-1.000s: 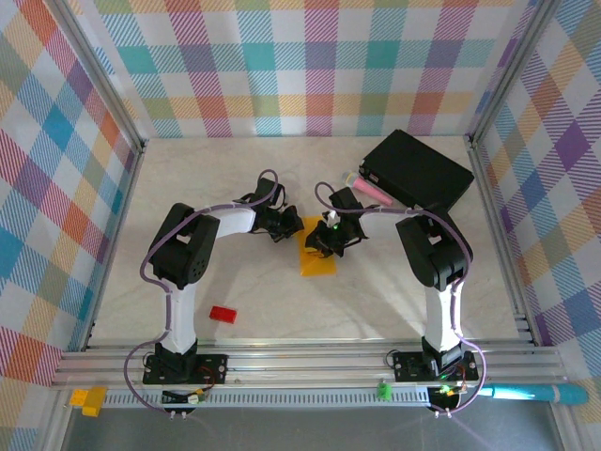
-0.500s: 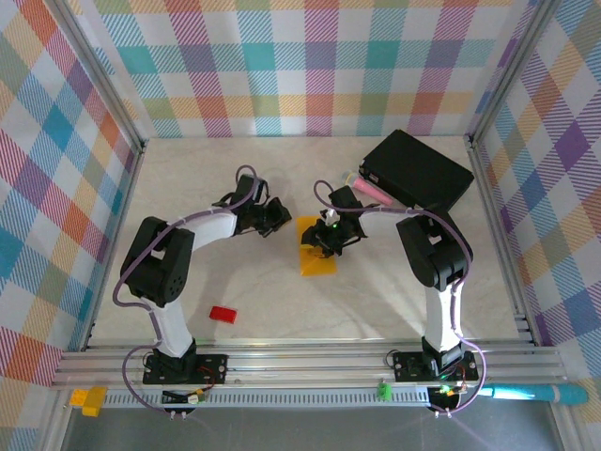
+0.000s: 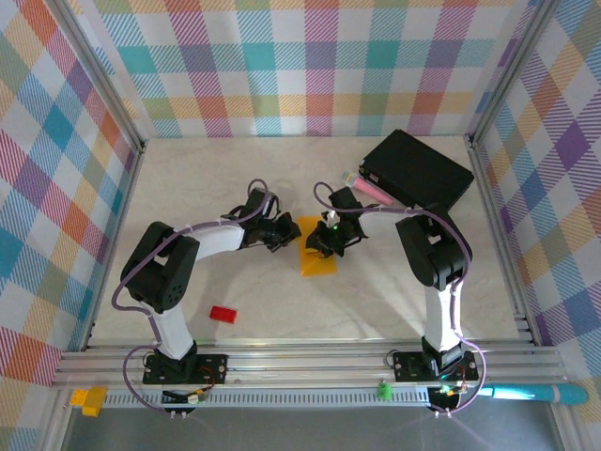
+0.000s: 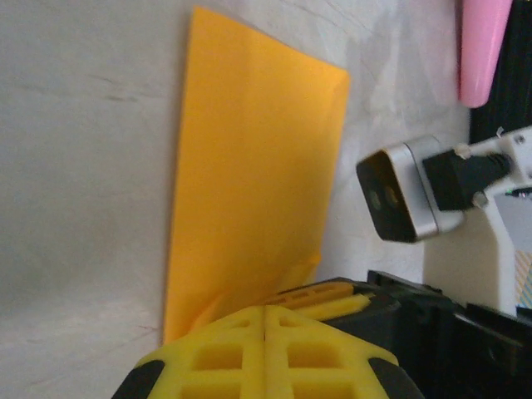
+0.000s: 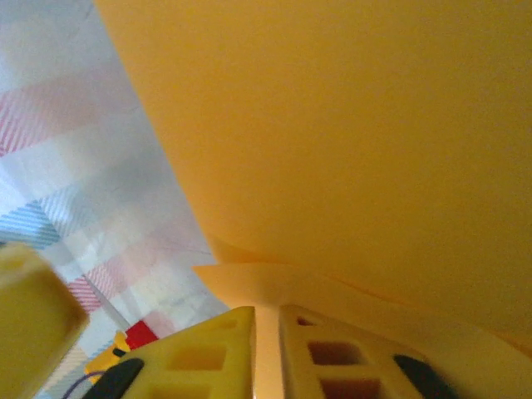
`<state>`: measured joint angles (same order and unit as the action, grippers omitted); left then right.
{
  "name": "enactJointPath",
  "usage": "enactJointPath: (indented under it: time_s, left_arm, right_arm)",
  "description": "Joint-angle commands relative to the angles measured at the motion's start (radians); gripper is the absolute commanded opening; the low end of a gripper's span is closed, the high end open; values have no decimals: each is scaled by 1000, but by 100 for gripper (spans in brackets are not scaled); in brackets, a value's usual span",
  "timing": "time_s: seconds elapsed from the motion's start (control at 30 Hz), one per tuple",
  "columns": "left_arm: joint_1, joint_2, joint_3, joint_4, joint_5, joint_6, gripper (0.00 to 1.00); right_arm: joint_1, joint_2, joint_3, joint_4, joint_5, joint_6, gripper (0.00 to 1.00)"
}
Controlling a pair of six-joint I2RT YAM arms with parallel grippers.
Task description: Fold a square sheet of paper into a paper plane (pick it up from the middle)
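Right end effector (image 5: 267, 320) on paper (image 3: 317, 263), lengthwise near-to-far

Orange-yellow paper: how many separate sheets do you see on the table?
1: the sheet lies between the left gripper and the right gripper, which is closing on one edge. Another sheet underneath could be hidden.

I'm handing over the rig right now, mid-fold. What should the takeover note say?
Grippers: left gripper has its fingers shut at the paper's edge; whether it grips is unclear. The right gripper is closing on a lifted flap of the sheet of paper.
Paper: on the table between both grippers, an oblong rather than a square.
Done: apparently a first fold.
Left: the pointed nose and wing folds.
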<state>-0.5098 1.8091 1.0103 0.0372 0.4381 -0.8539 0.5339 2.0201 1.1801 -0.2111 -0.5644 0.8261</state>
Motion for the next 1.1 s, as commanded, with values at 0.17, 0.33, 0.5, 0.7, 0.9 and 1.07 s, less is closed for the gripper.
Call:
enactJointPath:
  time_s: [0.17, 0.33, 0.5, 0.7, 0.9, 1.07]
  left_arm:
    - [-41, 35, -16, 17, 16, -26, 0]
    - [-45, 44, -19, -18, -2, -20, 0]
    - [-49, 60, -16, -49, -19, -14, 0]
    - [-49, 53, -33, -69, -71, -18, 0]
    - [-50, 43, -43, -19, -48, -29, 0]
    - [-52, 62, -39, 26, -14, -34, 0]
  right_arm:
    - [3, 73, -23, -107, 100, -18, 1]
    - [3, 75, -22, -105, 101, -16, 0]
    - [2, 75, -23, -105, 98, -16, 0]
    - [2, 72, -25, -103, 100, -13, 0]
    - [2, 74, -25, -96, 97, -11, 0]
    - [4, 74, -25, -94, 93, -10, 0]
